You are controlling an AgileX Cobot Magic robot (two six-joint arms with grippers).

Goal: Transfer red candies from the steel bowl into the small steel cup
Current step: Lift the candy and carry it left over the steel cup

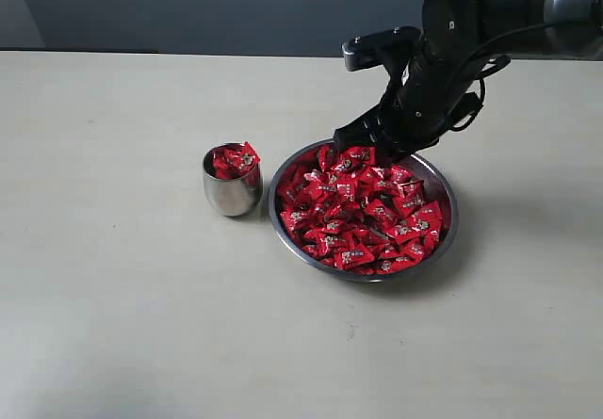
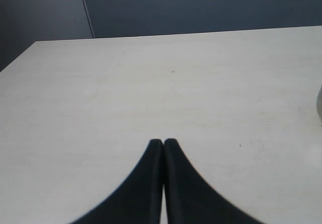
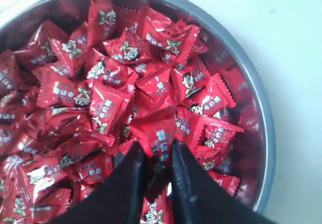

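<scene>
Right gripper (image 3: 157, 152), tilted into steel bowl (image 3: 267, 143), pinches a red candy (image 3: 162, 135).

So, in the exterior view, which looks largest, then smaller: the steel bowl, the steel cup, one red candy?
1. steel bowl, clearly widest.
2. steel cup, much narrower.
3. red candy, smallest.
They stand close together, so nearness does not change this.

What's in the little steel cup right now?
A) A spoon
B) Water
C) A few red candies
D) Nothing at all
C: candies in red wrappers poke up above the rim of the cup.
</scene>
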